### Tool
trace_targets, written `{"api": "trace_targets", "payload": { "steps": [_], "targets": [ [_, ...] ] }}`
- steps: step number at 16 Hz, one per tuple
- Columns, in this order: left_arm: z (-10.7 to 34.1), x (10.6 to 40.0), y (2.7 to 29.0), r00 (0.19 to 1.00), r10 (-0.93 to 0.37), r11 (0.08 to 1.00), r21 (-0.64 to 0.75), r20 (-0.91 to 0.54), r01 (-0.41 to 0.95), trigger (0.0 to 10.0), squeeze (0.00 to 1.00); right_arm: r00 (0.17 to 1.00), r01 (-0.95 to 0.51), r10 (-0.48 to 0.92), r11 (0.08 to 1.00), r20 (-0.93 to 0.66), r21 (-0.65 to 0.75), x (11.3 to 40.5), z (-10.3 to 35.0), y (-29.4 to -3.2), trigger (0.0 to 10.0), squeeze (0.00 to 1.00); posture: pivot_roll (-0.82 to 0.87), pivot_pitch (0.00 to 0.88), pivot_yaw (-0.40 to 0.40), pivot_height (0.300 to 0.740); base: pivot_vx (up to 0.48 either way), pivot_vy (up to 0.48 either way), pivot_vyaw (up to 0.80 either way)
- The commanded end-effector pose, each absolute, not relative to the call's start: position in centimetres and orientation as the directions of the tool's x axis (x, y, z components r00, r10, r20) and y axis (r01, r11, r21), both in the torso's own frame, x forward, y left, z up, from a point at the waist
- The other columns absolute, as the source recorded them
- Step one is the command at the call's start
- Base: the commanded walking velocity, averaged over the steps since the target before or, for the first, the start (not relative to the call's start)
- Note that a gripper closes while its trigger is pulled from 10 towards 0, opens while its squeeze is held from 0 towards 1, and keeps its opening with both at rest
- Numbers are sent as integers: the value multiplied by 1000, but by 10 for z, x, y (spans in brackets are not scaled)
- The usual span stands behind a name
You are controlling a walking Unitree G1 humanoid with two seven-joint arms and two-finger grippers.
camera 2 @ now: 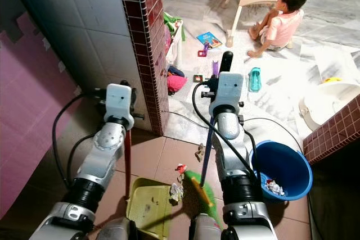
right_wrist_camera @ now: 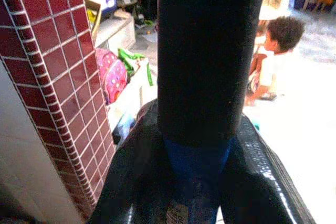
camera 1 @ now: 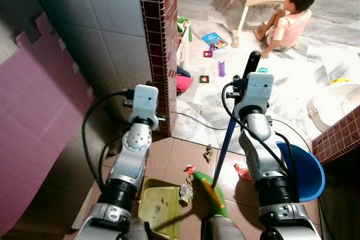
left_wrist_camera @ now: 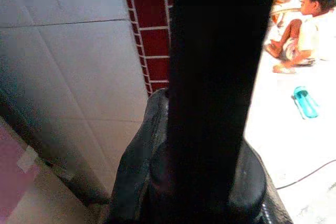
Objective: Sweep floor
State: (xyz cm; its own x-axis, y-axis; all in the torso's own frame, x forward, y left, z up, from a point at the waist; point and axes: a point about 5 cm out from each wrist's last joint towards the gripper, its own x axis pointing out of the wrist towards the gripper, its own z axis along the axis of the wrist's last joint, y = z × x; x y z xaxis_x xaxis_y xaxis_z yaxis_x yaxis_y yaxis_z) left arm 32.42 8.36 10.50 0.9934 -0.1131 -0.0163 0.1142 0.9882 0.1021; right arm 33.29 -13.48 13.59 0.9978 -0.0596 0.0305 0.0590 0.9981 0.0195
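Near, bottom centre of the left eye view: a dustpan (camera 1: 160,206) is being held flat on the tan floor (camera 1: 180,155) by the left gripper (left_wrist_camera: 157,182), whose fingers are seen clenched around the pan's dark handle (left_wrist_camera: 220,66) in the left wrist view. Just right of it, a broom (camera 1: 225,144) is being gripped by the right gripper (right_wrist_camera: 194,182), fingers closed round the blue shaft below its black cap. The green brush head (camera 1: 211,192) is resting beside the pan's lip, with scraps (camera 1: 185,192) lying between the two.

Judgement: the scraps are being gathered into the pan. The brush should be drawn in short, low strokes toward the lip, with the pan kept pressed down so nothing slips under. Stray bits (camera 1: 242,171) to the right and a brown bit (camera 1: 208,152) further up are yet to be collected.

Room and edges, middle of frame: a red-tiled pillar (camera 1: 160,43) is standing close on the left, with a pink mat (camera 1: 39,122) leaning to the left of it; a blue bucket (camera 2: 284,170) holding litter is crowding the right arm, and a low red-tiled wall (camera 1: 337,136) lies at right. A cable (camera 1: 191,119) is trailing across the floor ahead. Sweeping room is judged narrow; wide swings are to be avoided.

Far, upper right: a child (camera 1: 287,18) is sitting among toys (camera 1: 214,40).
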Motion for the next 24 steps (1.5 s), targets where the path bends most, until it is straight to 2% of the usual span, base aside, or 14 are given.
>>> {"api": "trace_targets", "payload": {
  "steps": [1,3,7,10,12,15,17,19,22,24],
  "targets": [
    [105,325,80,992,-124,988,92,-15,124,10000,0,998,59,-60,995,5,82,336,137,-130,10000,0,-99,74,26,740,0,0,0],
    [104,325,76,992,-127,988,81,-16,128,10000,0,995,40,-13,960,-100,276,338,130,-122,10000,0,-98,76,26,740,0,0,0],
    [102,326,74,992,-124,990,57,-29,125,10000,0,989,-17,85,879,-120,476,345,138,-117,10000,0,-103,75,24,740,0,0,0],
    [102,327,74,991,-127,991,28,-31,128,10000,0,987,-139,160,917,-26,375,348,155,-121,10000,0,-105,73,23,740,0,0,0],
    [105,328,75,992,-121,992,-39,-36,120,10000,0,956,-294,276,878,104,377,343,173,-116,10000,0,-106,73,23,740,0,0,0],
    [105,329,74,989,-143,990,-27,-36,142,10000,0,951,-297,250,902,180,315,348,195,-124,10000,0,-107,73,29,740,0,0,0],
    [104,328,73,986,-161,987,-36,-37,159,10000,0,941,-286,236,938,241,196,349,207,-130,10000,0,-109,73,31,740,0,0,0],
    [105,328,72,988,-153,987,-56,-27,151,10000,0,947,-248,202,954,249,169,350,207,-136,10000,0,-109,73,31,740,0,0,0],
    [112,325,68,975,-221,970,-100,39,223,10000,0,956,-111,93,993,277,49,350,210,-145,10000,0,-109,71,30,740,0,0,0],
    [111,322,69,973,-225,968,-102,47,229,10000,0,945,-154,137,987,298,34,350,214,-142,10000,0,-109,71,30,740,0,0,0]
  ]
}}
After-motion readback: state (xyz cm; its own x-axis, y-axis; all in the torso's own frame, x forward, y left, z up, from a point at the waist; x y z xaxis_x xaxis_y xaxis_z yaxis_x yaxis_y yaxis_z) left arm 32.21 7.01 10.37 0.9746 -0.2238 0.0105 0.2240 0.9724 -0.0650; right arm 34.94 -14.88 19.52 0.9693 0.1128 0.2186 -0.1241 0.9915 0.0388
